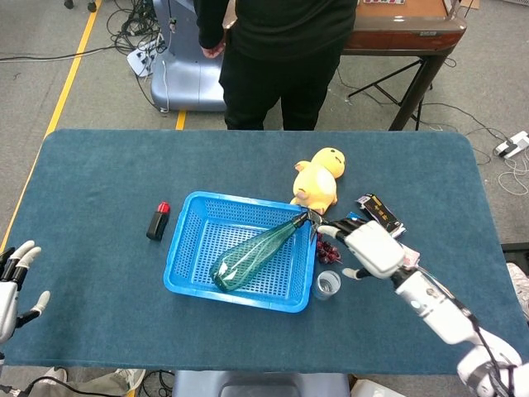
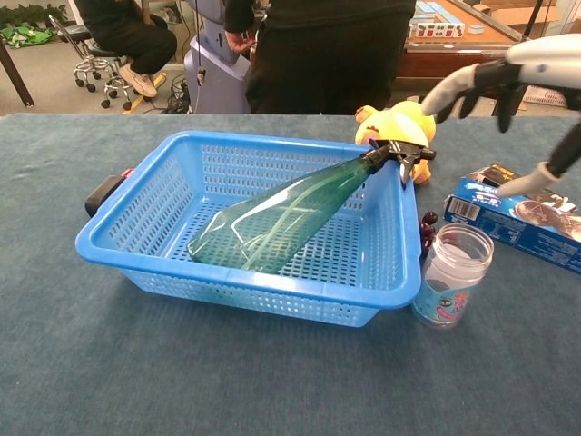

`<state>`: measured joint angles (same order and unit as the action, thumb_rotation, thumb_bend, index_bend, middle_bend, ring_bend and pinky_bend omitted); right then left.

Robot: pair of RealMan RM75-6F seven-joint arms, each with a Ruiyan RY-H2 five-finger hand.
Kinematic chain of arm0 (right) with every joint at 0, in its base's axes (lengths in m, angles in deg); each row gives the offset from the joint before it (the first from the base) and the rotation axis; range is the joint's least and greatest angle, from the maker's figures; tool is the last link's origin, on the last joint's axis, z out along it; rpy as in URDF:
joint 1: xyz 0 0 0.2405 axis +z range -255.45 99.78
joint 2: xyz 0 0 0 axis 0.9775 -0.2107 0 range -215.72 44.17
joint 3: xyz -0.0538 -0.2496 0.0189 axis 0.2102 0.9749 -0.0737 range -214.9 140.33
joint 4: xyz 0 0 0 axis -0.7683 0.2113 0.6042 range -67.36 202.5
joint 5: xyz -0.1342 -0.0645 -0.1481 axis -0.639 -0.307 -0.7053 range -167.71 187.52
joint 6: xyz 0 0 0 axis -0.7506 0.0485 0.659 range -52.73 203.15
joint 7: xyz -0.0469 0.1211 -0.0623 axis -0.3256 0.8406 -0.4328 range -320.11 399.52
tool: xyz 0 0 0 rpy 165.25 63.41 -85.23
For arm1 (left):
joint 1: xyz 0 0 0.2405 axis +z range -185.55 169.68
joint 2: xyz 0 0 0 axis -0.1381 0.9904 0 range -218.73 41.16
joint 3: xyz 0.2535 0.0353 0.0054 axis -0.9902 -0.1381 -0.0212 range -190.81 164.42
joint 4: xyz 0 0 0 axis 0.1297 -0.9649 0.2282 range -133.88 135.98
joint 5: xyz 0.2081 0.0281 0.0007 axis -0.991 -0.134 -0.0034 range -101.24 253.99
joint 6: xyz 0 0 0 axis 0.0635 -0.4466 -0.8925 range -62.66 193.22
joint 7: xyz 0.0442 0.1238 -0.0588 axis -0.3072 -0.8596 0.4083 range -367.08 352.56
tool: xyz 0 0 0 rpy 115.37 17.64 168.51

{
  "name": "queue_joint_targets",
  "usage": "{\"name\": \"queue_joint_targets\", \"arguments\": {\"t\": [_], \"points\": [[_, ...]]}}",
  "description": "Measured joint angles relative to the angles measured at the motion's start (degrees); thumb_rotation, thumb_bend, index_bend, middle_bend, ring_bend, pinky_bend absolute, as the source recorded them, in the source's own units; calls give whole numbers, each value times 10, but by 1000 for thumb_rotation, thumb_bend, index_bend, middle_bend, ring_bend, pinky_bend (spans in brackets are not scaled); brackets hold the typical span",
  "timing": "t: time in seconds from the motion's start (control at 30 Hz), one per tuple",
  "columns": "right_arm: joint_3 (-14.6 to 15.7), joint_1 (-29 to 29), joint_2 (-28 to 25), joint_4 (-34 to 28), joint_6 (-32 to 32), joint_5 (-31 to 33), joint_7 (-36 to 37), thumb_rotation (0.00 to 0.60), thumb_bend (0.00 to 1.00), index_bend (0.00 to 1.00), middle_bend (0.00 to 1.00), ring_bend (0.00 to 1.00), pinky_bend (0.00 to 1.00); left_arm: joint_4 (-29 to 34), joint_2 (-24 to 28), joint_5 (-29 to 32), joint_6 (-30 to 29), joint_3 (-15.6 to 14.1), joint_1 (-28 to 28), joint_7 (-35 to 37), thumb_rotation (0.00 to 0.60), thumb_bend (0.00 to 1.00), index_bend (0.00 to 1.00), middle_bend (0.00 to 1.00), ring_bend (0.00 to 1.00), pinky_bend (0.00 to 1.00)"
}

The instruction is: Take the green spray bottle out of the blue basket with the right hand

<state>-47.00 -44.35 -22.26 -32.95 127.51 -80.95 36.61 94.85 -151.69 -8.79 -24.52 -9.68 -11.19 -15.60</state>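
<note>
The green spray bottle (image 1: 256, 252) (image 2: 286, 215) lies slanted in the blue basket (image 1: 188, 256) (image 2: 136, 254), its black trigger head (image 2: 399, 154) propped over the basket's right rim. My right hand (image 1: 364, 246) (image 2: 495, 82) hovers just right of that trigger head, fingers spread, holding nothing. At the table's near left edge my left hand (image 1: 16, 281) hovers open; the chest view does not show it.
A yellow plush duck (image 1: 317, 180) sits behind the basket's right corner. A small clear jar (image 1: 327, 284) (image 2: 451, 274), dark grapes (image 1: 327, 248) and a blue box (image 2: 517, 218) crowd the basket's right side. A black and red object (image 1: 157, 221) lies left. A person stands beyond the table.
</note>
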Motion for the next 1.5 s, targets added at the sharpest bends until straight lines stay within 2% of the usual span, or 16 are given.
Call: {"name": "queue_joint_targets", "arguments": {"t": [0.17, 0.37, 0.73, 1.07, 1.17, 1.27, 1.4, 1.5], "points": [[-24, 88, 68, 44, -79, 33, -13, 600, 39, 153, 210, 209, 377, -3, 0, -2, -7, -1, 5, 6, 600, 309, 187, 122, 90, 102], [-40, 159, 136, 112, -135, 70, -46, 600, 0, 94, 161, 172, 332, -8, 3, 3, -10, -1, 11, 15, 600, 309, 187, 122, 90, 102], [-33, 223, 156, 134, -189, 115, -121, 600, 0, 82, 153, 167, 322, -10, 4, 7, -9, 2, 13, 26, 600, 309, 187, 122, 90, 102], [-8, 270, 189, 161, -221, 170, -194, 600, 0, 88, 167, 167, 322, -14, 5, 6, -9, 2, 15, 37, 600, 309, 187, 122, 90, 102], [0, 277, 201, 176, -220, 183, -213, 600, 0, 170, 215, 177, 322, -17, 4, 5, -9, 2, 16, 41, 600, 309, 187, 122, 90, 102], [4, 280, 218, 190, -202, 197, -226, 600, 20, 298, 310, 270, 325, -19, 4, 7, -9, 2, 17, 43, 600, 309, 187, 122, 90, 102], [5, 281, 236, 205, -175, 205, -232, 600, 142, 465, 423, 423, 459, -20, 3, 6, -9, 3, 17, 45, 600, 309, 187, 122, 90, 102], [3, 279, 243, 210, -154, 199, -226, 600, 203, 540, 477, 493, 541, -22, 2, 6, -8, 3, 16, 46, 600, 309, 187, 122, 90, 102]]}}
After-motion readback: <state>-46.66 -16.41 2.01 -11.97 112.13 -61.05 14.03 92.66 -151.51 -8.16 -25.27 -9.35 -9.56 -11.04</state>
